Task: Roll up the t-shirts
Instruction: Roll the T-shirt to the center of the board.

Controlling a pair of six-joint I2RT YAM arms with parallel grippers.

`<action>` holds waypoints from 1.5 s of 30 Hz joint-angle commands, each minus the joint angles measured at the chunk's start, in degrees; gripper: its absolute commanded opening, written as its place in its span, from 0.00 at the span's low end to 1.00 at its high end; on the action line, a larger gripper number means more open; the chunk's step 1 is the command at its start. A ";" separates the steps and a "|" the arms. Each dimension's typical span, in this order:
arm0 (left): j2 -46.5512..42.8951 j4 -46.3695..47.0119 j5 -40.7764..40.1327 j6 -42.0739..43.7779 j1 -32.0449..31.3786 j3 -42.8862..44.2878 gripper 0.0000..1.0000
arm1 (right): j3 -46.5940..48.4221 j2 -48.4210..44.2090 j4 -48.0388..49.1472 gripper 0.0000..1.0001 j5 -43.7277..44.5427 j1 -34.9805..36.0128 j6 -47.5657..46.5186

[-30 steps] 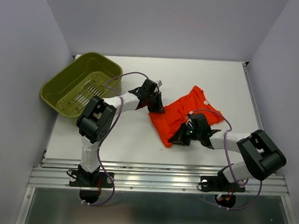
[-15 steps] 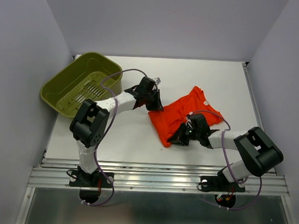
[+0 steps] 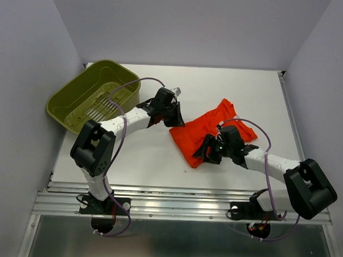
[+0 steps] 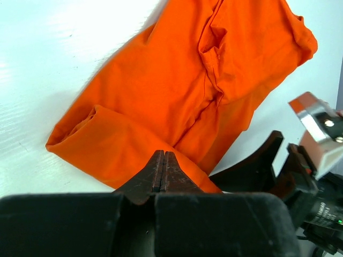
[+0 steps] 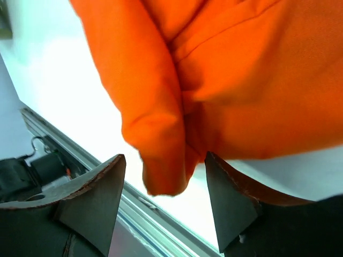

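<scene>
One orange t-shirt (image 3: 218, 126), crumpled — left hand (image 4: 163, 163) pinched shut, right hand (image 5: 165, 159) wide astride a fold

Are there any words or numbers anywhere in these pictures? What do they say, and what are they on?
Nothing here can be read.
The t-shirt: plain orange-red, no print showing.
The basket: no label or letters showing.
The black casing of the right arm, left wrist view: tiny pale marks, too small and blurred to read.
</scene>
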 commanded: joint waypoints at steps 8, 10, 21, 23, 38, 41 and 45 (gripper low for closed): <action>-0.96 0.04 -0.36 1.27 -0.59 0.80 0.00 | 2.65 -11.13 -15.15 0.62 1.96 -0.29 -10.47; -0.60 0.04 -0.36 1.27 -0.68 0.89 0.00 | 2.47 -12.62 -15.86 0.49 1.26 -0.29 -11.88; 0.45 -0.22 -0.44 1.36 -0.77 1.77 0.00 | 3.00 -10.00 -13.41 0.09 -2.08 1.38 -12.24; 0.45 -0.23 -0.62 1.36 -0.77 1.68 0.00 | 3.09 -9.38 -12.27 0.08 -2.61 1.38 -11.89; 1.59 -0.31 -0.53 1.36 -0.77 2.47 0.00 | 5.55 -4.11 -8.66 0.04 -3.23 5.16 -11.36; 1.59 -0.31 -0.53 1.36 -0.77 2.56 0.00 | 5.99 -2.88 -8.22 0.02 -1.65 5.69 -10.74; 1.42 -0.31 -0.53 1.36 -0.86 2.47 0.00 | 5.81 -2.18 -6.56 0.01 2.47 5.69 -9.43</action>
